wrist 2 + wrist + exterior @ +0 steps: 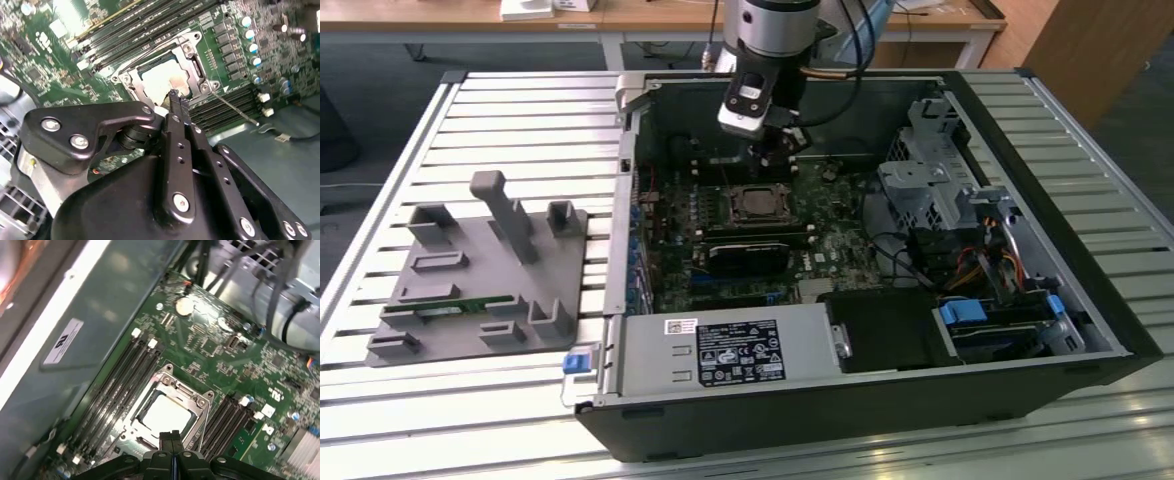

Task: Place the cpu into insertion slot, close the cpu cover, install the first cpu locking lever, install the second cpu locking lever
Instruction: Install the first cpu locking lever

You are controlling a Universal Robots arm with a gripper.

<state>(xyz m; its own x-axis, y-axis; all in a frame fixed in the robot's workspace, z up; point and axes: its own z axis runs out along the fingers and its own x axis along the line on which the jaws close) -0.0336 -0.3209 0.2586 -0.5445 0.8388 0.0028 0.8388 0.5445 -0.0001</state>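
- The black two-finger gripper [172,435] is clenched tight with nothing in it, just over the socket's edge.
- The silvery-beige square cpu [165,412] sits in the black-rimmed insertion slot [755,204].
- The silvery metal cpu cover frame [202,407] lies down around the chip.
- The slot's centre is hidden beneath it.

Tight-closed gripper [170,433] just beside cpu [164,414]

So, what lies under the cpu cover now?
The cpu shows through the cover's cut-out middle, lying flat inside the frame. Whatever is under the cpu is covered by it.
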